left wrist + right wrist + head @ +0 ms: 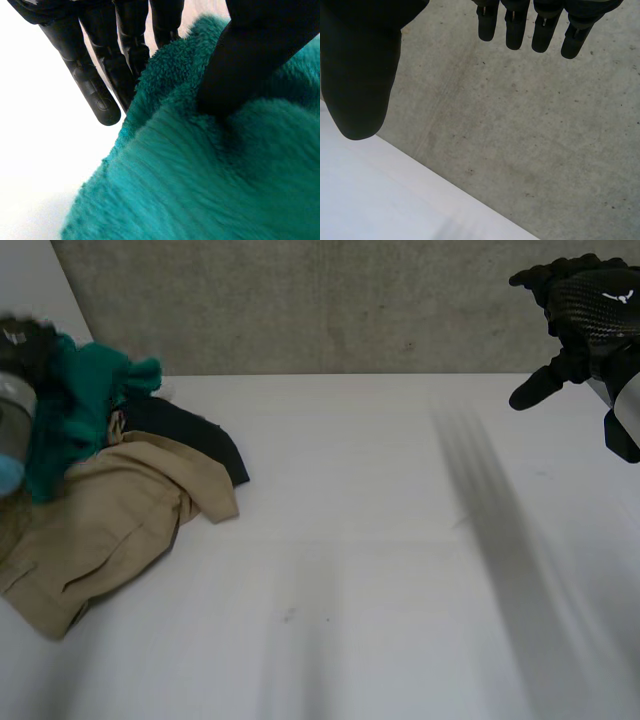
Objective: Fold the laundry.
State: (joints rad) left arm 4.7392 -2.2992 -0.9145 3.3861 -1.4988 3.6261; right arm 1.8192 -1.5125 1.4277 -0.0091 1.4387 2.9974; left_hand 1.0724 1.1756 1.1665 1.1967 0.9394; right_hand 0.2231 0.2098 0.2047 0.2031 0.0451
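A teal fleece cloth [85,400] is lifted at the table's far left, above a pile of laundry. My left hand [20,340] is at its top. In the left wrist view the thumb [250,55] presses into the teal fleece [210,180] and the fingers [95,85] reach down its far side, pinching it. Under it lie a crumpled tan garment [110,520] and a dark navy one [195,435]. My right hand [590,310] hangs high at the far right, away from the clothes, fingers [515,25] straight and holding nothing.
The white table [400,570] stretches from the pile to the right side. A grey concrete wall [330,300] stands behind its back edge. The tan garment reaches close to the table's left front.
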